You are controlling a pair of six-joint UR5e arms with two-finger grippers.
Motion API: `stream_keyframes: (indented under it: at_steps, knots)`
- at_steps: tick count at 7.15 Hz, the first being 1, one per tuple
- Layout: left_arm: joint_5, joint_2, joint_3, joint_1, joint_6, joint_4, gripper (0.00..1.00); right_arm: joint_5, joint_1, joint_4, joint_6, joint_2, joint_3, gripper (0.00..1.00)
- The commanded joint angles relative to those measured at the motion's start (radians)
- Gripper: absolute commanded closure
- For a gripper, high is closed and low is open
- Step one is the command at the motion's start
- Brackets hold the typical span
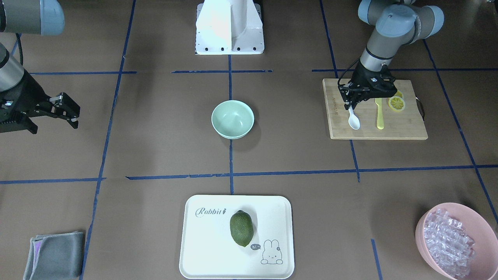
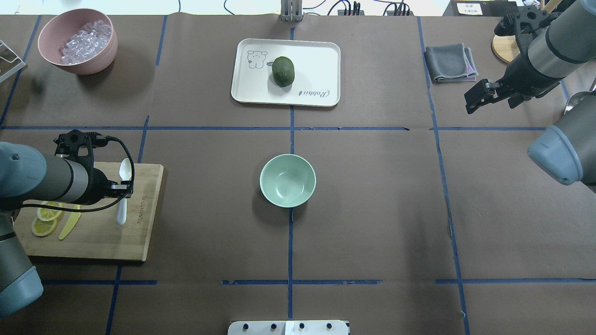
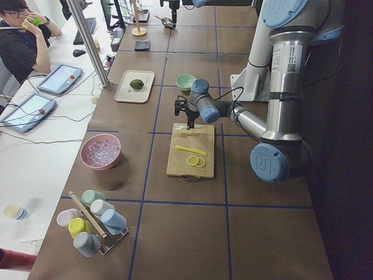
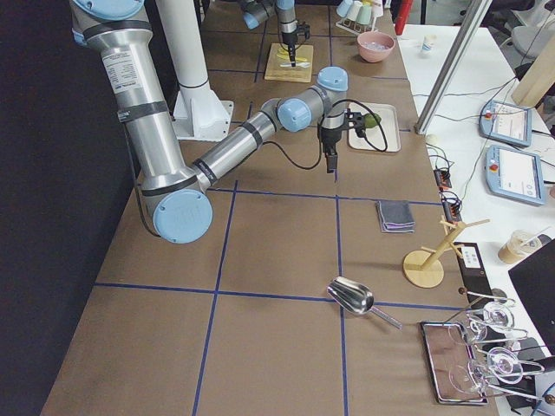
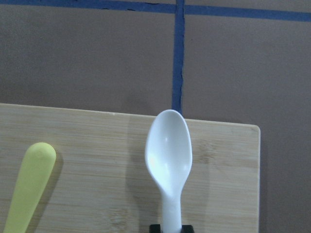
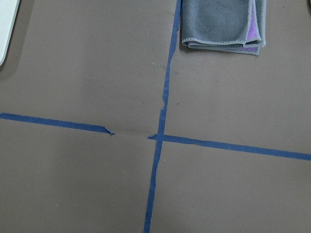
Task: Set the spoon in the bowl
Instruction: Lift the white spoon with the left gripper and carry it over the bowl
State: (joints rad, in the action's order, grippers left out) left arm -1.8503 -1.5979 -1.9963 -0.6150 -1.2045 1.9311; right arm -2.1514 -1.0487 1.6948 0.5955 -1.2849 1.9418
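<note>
The bowl (image 1: 233,135) sits upright mid-surface (image 1: 303,155), and a broad stretch of brown paper crossed by blue tape separates it from the wooden board (image 1: 404,130) off on the left arm's side. The spoon (image 1: 353,121) is held just above that board along the edge nearer the bowl, its scoop just short of the board's outer edge. The left pincer (image 1: 351,105) is closed on its handle. A yellow knife (image 1: 379,116) lies just beside it, on the side farther from the bowl. Well away on the bowl's other side, the right pincer (image 1: 77,118) hangs with its jaws apart, gripping nothing.
</note>
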Motion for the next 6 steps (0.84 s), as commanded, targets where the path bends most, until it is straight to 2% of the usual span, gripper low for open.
stream_keyframes:
  at_steps: [1,2,3,4,6]
  knots:
    - [-0.067,-0.140,-0.091,0.001,-0.006,-0.188,1.00,-0.069,-0.080,0.000,-0.105,-0.052,0.002,0.00]
    - [-0.076,-0.296,-0.078,0.012,-0.129,-0.301,1.00,-0.094,-0.147,0.000,-0.220,-0.100,-0.004,0.00]
    - [-0.111,-0.423,-0.046,0.035,-0.247,-0.355,1.00,-0.099,-0.192,0.002,-0.293,-0.134,-0.012,0.00]
    - [-0.134,-0.477,0.005,0.073,-0.364,-0.342,1.00,-0.117,-0.227,0.000,-0.357,-0.183,-0.012,0.00]
    - [-0.133,-0.638,0.168,0.106,-0.453,-0.308,1.00,-0.188,-0.312,0.000,-0.472,-0.256,-0.023,0.00]
